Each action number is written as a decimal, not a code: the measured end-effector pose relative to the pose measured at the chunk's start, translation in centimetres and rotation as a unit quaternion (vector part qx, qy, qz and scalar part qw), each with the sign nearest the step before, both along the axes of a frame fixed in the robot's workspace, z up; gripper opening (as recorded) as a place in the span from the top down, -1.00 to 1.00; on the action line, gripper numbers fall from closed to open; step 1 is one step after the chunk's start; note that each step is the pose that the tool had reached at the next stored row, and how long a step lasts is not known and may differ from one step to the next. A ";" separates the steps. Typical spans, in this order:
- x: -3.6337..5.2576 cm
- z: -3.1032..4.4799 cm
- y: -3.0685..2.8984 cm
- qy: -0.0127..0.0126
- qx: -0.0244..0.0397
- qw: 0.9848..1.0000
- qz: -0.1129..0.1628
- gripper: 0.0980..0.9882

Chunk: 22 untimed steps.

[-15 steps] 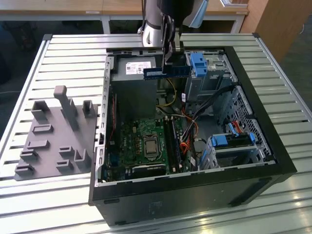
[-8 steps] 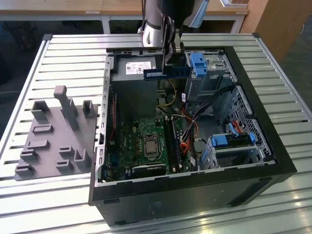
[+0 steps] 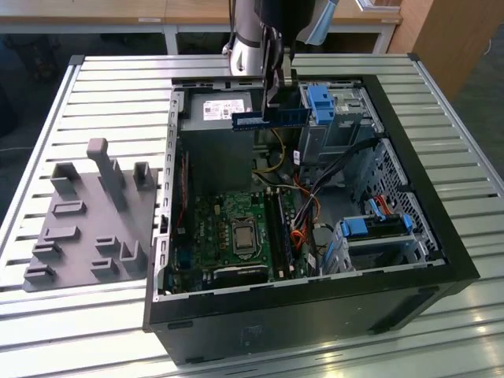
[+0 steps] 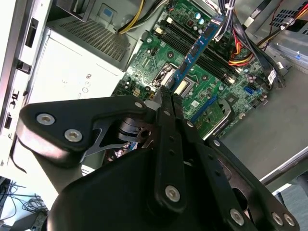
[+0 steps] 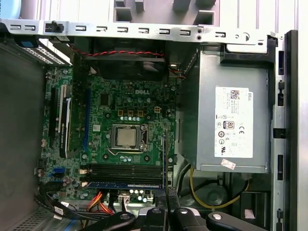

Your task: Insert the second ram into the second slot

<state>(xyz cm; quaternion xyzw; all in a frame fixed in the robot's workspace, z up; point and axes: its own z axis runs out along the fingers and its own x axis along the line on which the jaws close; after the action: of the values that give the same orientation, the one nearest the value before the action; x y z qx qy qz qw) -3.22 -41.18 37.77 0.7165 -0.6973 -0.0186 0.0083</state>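
In the exterior view my gripper [image 3: 272, 104] hangs over the far part of the open computer case [image 3: 315, 303], shut on the second ram [image 3: 269, 119]. This is a thin blue stick held level, above the power supply's edge and well above the board. The second wrist view shows the stick [image 4: 199, 48] reaching out from the fingertips [image 4: 166, 95] over the motherboard. It shows edge-on [image 5: 163, 161] in the first wrist view. The dark memory slots [image 5: 125, 172] lie beside the processor socket [image 5: 126, 137]. One slot holds a blue stick [image 5: 125, 184].
A grey power supply [image 3: 216, 110] fills the case's far corner under the arm. Blue drive-bay latches [image 3: 321, 102] and a drive cage [image 3: 378, 232] stand at the exterior view's right, with cables [image 3: 315, 201] beside the slots. A grey fixture plate [image 3: 87, 220] lies left of the case.
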 end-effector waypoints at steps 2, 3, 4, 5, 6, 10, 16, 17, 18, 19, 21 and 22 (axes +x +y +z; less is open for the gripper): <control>0.00 0.00 -0.02 0.000 0.000 1.000 0.000 0.93; 0.00 0.00 -0.02 0.000 0.000 1.000 0.000 0.93; 0.00 0.00 -0.05 0.000 0.000 1.000 0.000 0.93; 0.00 0.00 -0.05 0.000 0.000 1.000 -0.001 0.93; 0.00 0.00 -0.05 0.000 0.000 1.000 -0.001 0.93; 0.00 0.00 -0.05 0.000 0.000 1.000 -0.002 0.93; 0.00 0.00 -0.05 0.000 0.000 1.000 -0.003 0.93; 0.00 0.00 -0.05 0.000 0.000 1.000 -0.004 0.93; 0.00 0.00 -0.05 0.000 0.000 1.000 -0.004 0.93; 0.00 0.00 -0.05 0.000 0.000 1.000 -0.004 0.93; 0.00 0.00 -0.05 0.000 0.000 1.000 -0.005 0.93; 0.00 0.00 -0.05 0.000 0.000 1.000 -0.005 0.93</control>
<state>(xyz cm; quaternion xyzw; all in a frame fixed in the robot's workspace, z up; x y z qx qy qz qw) -3.22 -41.23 37.77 0.7131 -0.7007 -0.0186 0.0082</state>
